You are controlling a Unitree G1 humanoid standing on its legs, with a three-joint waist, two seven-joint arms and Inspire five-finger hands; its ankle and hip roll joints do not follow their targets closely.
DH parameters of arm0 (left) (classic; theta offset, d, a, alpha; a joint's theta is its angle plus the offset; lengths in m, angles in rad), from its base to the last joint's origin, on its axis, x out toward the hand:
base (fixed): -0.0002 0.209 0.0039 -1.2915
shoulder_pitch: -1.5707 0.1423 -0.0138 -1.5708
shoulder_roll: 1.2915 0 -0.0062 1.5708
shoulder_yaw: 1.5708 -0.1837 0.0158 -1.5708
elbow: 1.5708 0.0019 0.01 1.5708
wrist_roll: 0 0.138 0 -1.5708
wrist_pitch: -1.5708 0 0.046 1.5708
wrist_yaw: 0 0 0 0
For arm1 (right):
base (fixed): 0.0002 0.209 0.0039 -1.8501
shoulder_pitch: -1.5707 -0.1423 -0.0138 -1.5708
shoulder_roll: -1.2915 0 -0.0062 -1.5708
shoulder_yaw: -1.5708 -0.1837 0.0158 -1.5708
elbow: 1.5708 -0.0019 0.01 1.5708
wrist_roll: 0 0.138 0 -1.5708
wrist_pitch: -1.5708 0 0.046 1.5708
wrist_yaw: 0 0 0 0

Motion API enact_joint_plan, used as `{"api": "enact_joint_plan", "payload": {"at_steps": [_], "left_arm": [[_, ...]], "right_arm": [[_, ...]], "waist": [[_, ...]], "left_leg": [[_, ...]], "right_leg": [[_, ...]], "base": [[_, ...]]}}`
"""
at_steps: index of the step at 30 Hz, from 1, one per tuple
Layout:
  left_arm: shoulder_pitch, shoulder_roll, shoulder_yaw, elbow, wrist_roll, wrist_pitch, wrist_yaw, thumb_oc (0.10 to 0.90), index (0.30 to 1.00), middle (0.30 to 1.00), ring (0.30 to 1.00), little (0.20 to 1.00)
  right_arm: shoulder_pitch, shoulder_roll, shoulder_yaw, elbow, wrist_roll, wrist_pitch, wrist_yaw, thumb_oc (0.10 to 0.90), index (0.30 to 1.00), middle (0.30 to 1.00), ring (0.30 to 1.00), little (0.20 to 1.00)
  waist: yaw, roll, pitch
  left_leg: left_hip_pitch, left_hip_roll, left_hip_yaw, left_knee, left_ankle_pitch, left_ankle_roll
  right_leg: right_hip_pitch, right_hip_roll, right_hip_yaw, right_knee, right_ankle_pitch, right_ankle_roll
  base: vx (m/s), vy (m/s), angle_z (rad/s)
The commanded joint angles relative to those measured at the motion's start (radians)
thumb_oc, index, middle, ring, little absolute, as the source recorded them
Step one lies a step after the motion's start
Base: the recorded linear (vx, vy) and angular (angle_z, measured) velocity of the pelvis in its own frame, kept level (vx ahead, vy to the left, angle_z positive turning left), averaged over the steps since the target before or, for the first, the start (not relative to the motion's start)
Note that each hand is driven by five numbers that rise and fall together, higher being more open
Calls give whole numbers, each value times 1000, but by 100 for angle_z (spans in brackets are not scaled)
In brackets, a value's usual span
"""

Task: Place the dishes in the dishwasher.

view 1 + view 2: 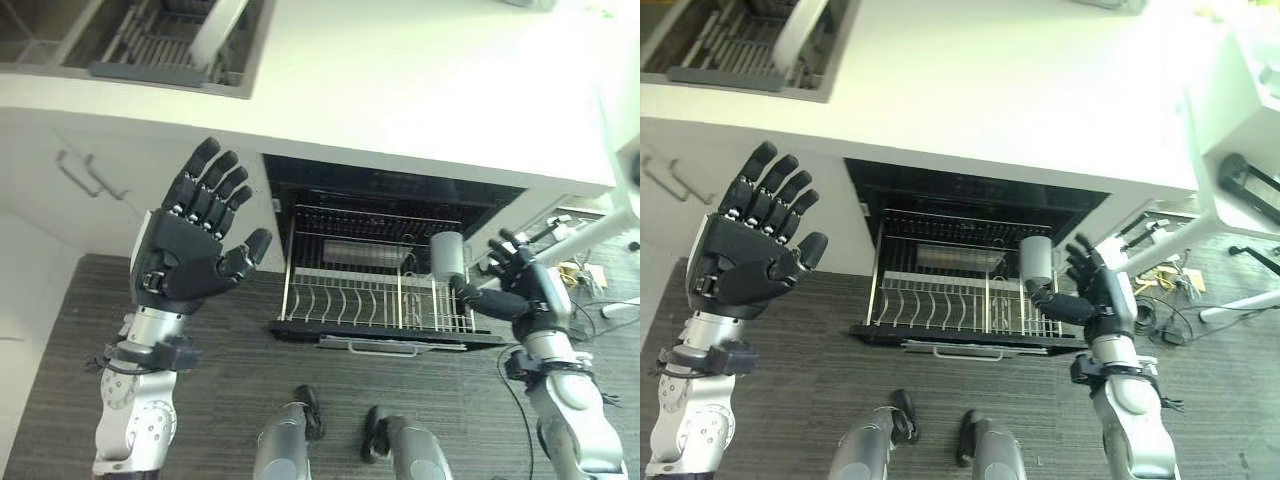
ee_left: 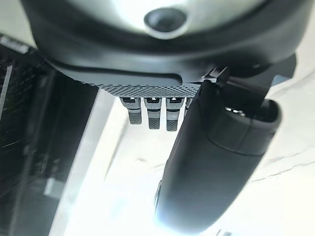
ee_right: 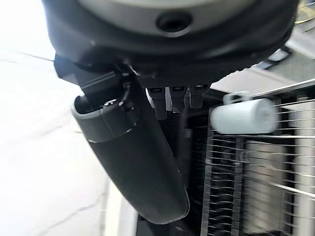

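You have a grey cup lying on its side in the pulled-out dishwasher rack, just beside your released right hand, while your left hand hangs spread and empty; likely light, rigid, slick, so grip its sidewall.

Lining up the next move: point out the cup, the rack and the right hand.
cup (image 1: pixel 447 252): left eye view, on its side wall.
rack (image 1: pixel 345 312): left eye view, on its front tines.
right hand (image 1: pixel 1102 298): right eye view, on the palm.
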Motion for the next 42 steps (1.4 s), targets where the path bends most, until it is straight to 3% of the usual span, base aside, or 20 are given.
{"api": "enact_joint_plan", "payload": {"at_steps": [1,8,10,13,14,18,19,24,26,28,31,33,35,36,38,39,40,42], "left_arm": [[-57,5,-19,-91,-29,-61,-65,800,900,900,900,900],[-11,-33,-31,-121,-37,-11,-95,800,900,900,900,900],[-3,-27,-29,-128,-43,-5,-91,800,900,900,900,900],[39,-25,-30,-151,-57,-10,-81,800,900,900,900,900],[41,-26,-29,-152,-57,-10,-82,800,900,900,900,900],[50,-35,-31,-139,-62,-12,-126,800,900,900,900,900],[52,-35,-31,-139,-63,-13,-130,800,900,900,900,900],[45,-12,-9,-142,-82,-19,-154,800,900,900,900,900],[16,16,-6,-144,-70,-11,-157,800,900,900,900,900],[2,36,-9,-144,-71,-3,-161,800,900,900,900,900],[-11,66,13,-155,-47,11,-162,800,900,900,900,900],[-23,88,28,-164,-15,8,-151,800,900,900,900,900],[-32,102,38,-178,23,2,-131,800,900,900,900,900],[-37,108,33,-186,85,-29,-106,800,900,900,900,900],[-49,124,24,-194,132,-56,-85,800,900,900,900,900],[-53,124,19,-196,142,-60,-79,800,900,900,900,900],[-65,127,7,-199,170,-80,-74,800,900,900,900,900],[-67,117,-4,-199,207,-98,-75,800,900,900,900,900]], "right_arm": [[-41,-91,-55,-61,45,-164,12,800,900,900,900,900],[-21,-112,-75,-105,25,-186,-14,800,900,900,900,900],[-48,-125,-69,-103,31,-168,-24,800,900,900,900,900],[-60,-150,-54,-133,25,-148,-6,800,900,900,900,900],[-59,-151,-55,-135,25,-147,-6,800,900,900,900,900],[-60,-182,-85,-136,18,-130,4,800,900,900,900,900],[-60,-185,-85,-137,17,-128,2,800,900,900,900,900],[-87,-205,-90,-140,10,-107,-15,800,900,900,900,900],[-70,-189,-100,-146,22,-125,-27,800,900,900,900,900],[-30,-164,-115,-160,45,-146,-29,800,900,900,900,900],[16,-114,-127,-181,70,-146,-10,800,900,900,900,900],[-1,-77,-99,-175,36,-142,4,800,900,900,900,900],[-35,-62,-66,-161,27,-139,5,800,900,900,900,900],[-68,-58,-38,-151,17,-129,2,800,900,900,900,900],[-75,-79,-38,-157,30,-118,-1,800,900,900,900,900],[-73,-83,-41,-158,33,-118,-1,800,900,900,900,900],[-62,-100,-55,-161,53,-131,0,800,900,900,900,900],[-51,-110,-67,-157,61,-160,6,800,900,900,900,900]], "waist": [[-15,20,-96],[-20,20,-113],[-18,25,-106],[-21,49,-134],[-21,50,-138],[-40,83,-169],[-40,87,-170],[-38,105,-185],[-46,94,-185],[-39,74,-181],[-21,42,-179],[4,37,-176],[31,44,-179],[41,46,-183],[38,46,-187],[36,46,-189],[31,36,-190],[27,26,-189]], "left_leg": [[86,-9,-166,-40,-93,-61],[158,-24,-118,-40,-72,-89],[165,3,-126,-40,-65,-103],[121,116,-204,-40,-6,-167],[117,119,-206,-40,-4,-169],[34,259,-257,-40,51,-226],[33,261,-262,-40,50,-228],[69,223,-273,-40,-3,-224],[97,199,-221,-40,-17,-209],[112,147,-218,-40,-36,-179],[122,68,-213,-40,-65,-134],[133,37,-200,-40,-84,-106],[140,33,-184,-40,-98,-95],[141,29,-174,-40,-106,-82],[134,16,-193,-40,-109,-68],[131,13,-200,-40,-109,-66],[124,-5,-222,-40,-107,-57],[124,-16,-231,-40,-106,-55]], "right_leg": [[35,-30,-60,-118,38,9],[74,-79,-77,-118,13,-30],[86,-85,-72,-118,17,-33],[83,-89,-34,-118,10,-33],[81,-89,-34,-118,10,-33],[80,-120,-19,-118,-19,-35],[80,-123,-18,-118,-19,-33],[78,-198,6,-118,-5,30],[90,-256,10,-118,27,86],[103,-307,9,-118,67,101],[107,-382,2,-118,201,120],[107,-418,-36,-118,291,127],[131,-408,-98,-118,281,121],[132,-353,-128,-118,250,113],[122,-240,-110,-118,155,84],[120,-221,-104,-118,142,77],[108,-160,-89,-118,104,60],[95,-137,-91,-118,91,51]], "base": [[98,-111,-8],[107,-136,11],[91,35,-5],[94,191,-22],[79,224,-30],[107,366,-29],[113,513,-33],[92,488,-16],[91,620,-14],[102,516,3],[86,457,16],[70,457,-10],[33,358,-37],[-1,316,-40],[6,198,-66],[7,99,-39],[-2,40,5],[-19,-4,62]]}}
